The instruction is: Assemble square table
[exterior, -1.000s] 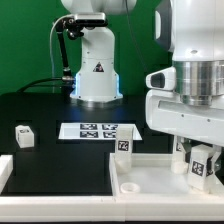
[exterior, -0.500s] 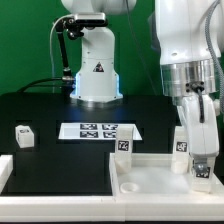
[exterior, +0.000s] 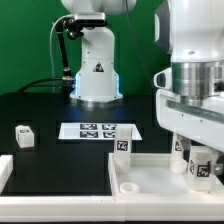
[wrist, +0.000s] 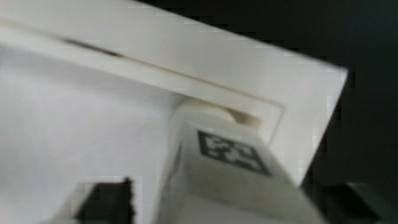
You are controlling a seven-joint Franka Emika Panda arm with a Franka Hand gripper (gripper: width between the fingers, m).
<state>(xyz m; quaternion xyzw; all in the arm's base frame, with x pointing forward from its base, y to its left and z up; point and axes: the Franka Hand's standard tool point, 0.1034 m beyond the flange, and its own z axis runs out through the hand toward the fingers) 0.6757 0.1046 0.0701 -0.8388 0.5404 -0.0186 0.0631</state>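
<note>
Square table [exterior: 140, 180] runs off exterior view's right edge; wrist view blurred, tag on leg block [wrist: 222, 190] unreadable

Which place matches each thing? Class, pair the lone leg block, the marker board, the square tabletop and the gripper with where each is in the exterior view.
Things:
1. lone leg block
2. marker board
3. square tabletop
4. gripper

Places:
A. lying flat in front of the robot base
B. on the black table, towards the exterior view's left
C. in the foreground, on the exterior view's right
D. above an upright leg on the tabletop

Pairs: 1-B, 2-A, 3-C, 4-D
</note>
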